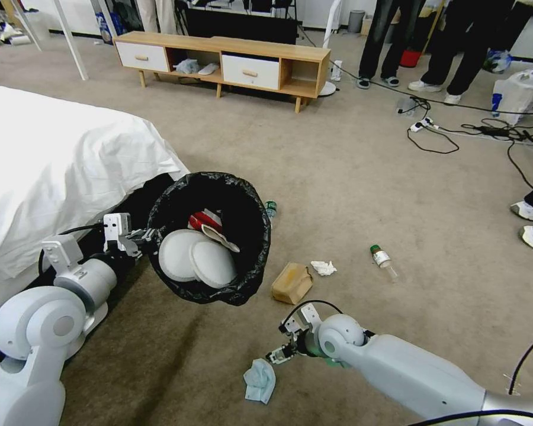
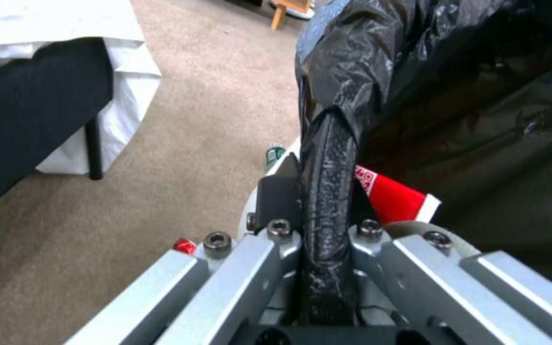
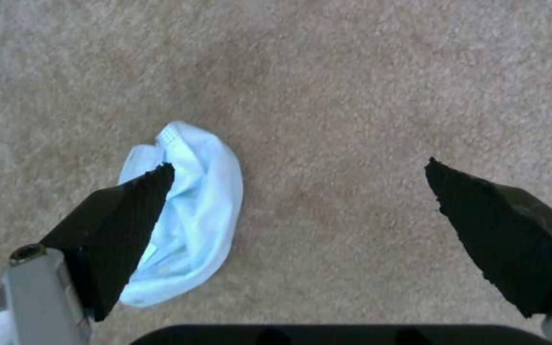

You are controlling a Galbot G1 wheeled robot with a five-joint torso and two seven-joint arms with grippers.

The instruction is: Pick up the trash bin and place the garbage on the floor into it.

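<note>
My left gripper (image 1: 143,236) is shut on the rim of the trash bin (image 1: 256,266), holding it tilted above the floor (image 1: 349,177). The left wrist view shows the pads (image 2: 282,191) clamped on the black-bagged rim (image 2: 328,158). Inside lie white paper plates (image 1: 196,258) and a red wrapper (image 2: 391,196). My right gripper (image 1: 276,355) hangs open just over a blue mask (image 1: 259,380). In the right wrist view the mask (image 3: 193,215) lies beside one fingertip (image 3: 135,206), off-centre in the open gripper (image 3: 299,165). A brown paper bag (image 1: 292,283), a white tissue (image 1: 324,268) and two green-capped bottles (image 1: 384,261) (image 1: 270,208) lie on the carpet.
A bed with a white sheet (image 1: 53,160) stands close on the left. A low wooden cabinet (image 1: 225,62) is at the back. Cables and a power strip (image 1: 432,127), a white plastic bag (image 1: 518,94) and people's feet (image 1: 530,222) are at the right.
</note>
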